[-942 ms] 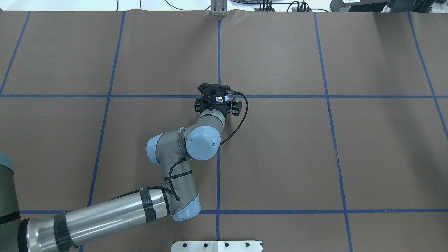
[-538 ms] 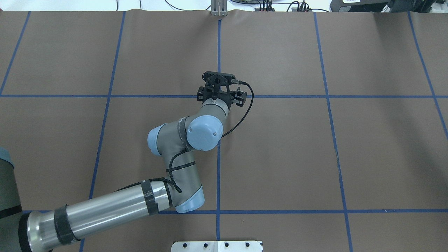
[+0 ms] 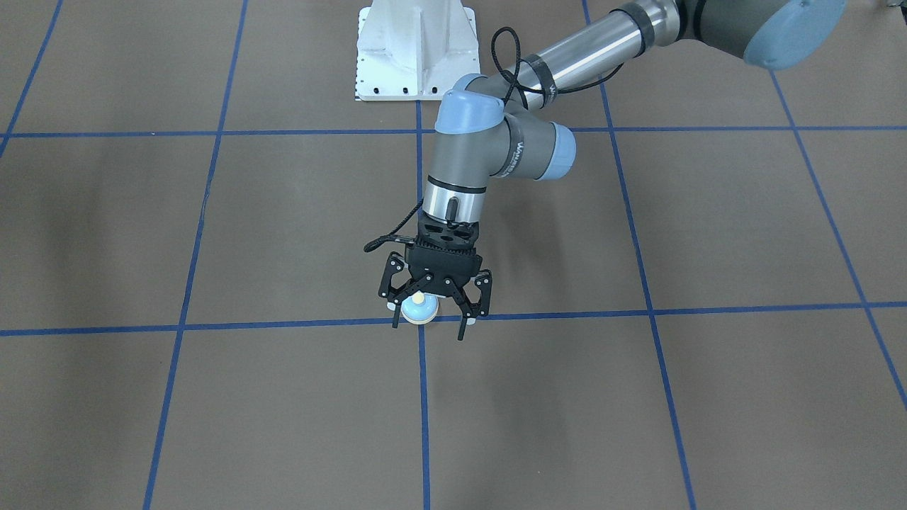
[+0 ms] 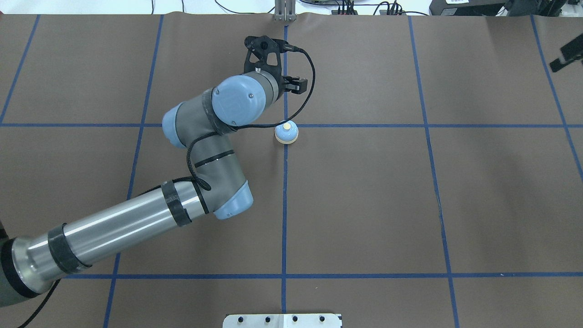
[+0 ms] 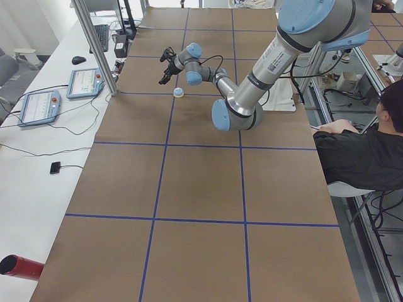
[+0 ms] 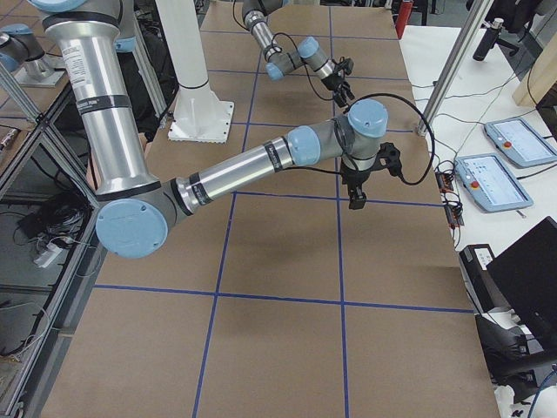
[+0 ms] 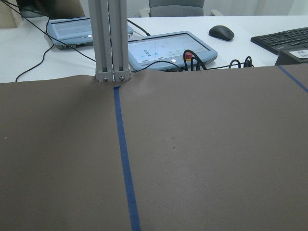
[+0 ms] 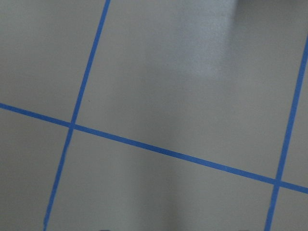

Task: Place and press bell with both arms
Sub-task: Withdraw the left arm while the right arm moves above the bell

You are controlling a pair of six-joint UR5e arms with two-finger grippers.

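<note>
Left gripper (image 3: 429,327) is shown with its fingers spread wide and nothing clamped between them: released, clearly. And two stories are told about where it hangs! From across the table, the spread fingers are seen straddling the bell (image 3: 419,309), one on either side, with the cream button showing between them. From overhead and from the left end, though, the gripper is seen apart from the bell, raised above the table (image 4: 364,205) and carried out towards the far edge, close to the aluminium post (image 4: 284,11). The left wrist camera is filled with brown surface, one blue tape line (image 7: 125,183), that post and the control tablets (image 7: 168,48) behind it.

The bell itself is found upright, button up, on the centre tape line, right by its crossing with a cross line, and it is touched by nothing in the overhead view. The left arm (image 4: 136,223) is bent sharply at the elbow, and its black cable is looped past the bell.

Over on the other side, the right gripper (image 6: 356,200) is held pointing down above the table, well apart from the bell, near the operators' edge. Its fingers are parted. Only brown surface and crossing tape lines are picked up by its wrist camera.
</note>
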